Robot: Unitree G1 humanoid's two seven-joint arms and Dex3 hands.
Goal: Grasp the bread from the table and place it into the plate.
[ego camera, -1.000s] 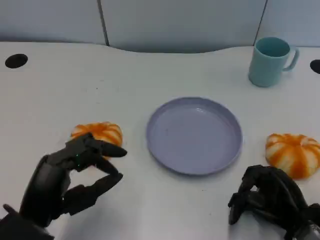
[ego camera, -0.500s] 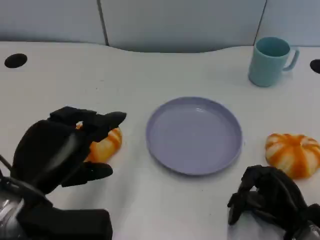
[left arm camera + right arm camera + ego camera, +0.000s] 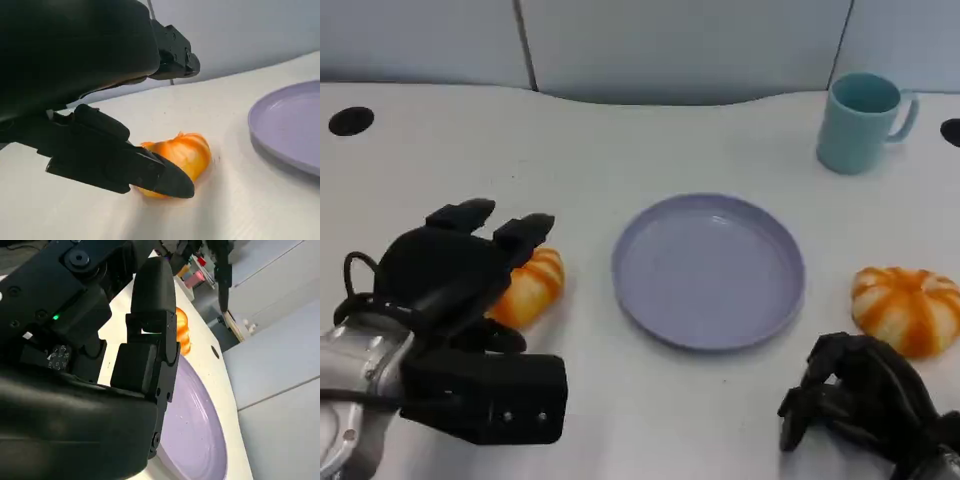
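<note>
In the head view, the left hand (image 3: 460, 270) hangs over the near-left part of the white table (image 3: 620, 140), its fingers spread over an orange-and-white striped bread (image 3: 528, 285) that peeks out on the hand's right side; whether the fingers touch the bread cannot be told from here. The lilac plate (image 3: 708, 270) sits in the middle of the table, just right of that bread, with nothing on it. A second striped bread (image 3: 910, 308) lies on the table to the right of the plate, and the right hand (image 3: 860, 400) rests near it at the near-right corner, fingers curled in and holding nothing. A teal mug (image 3: 860, 122) stands at the far right. In the left wrist view, the left hand's fingers (image 3: 115, 160) are parted above and in front of the bread (image 3: 182, 155), which lies on the table with open space around it, not gripped; the plate's rim (image 3: 260, 125) shows to one side. In the right wrist view, the right hand (image 3: 150, 355) has its fingers bent in, and beyond them lie the plate (image 3: 200, 440) and the bread by the left hand on the table.
</note>
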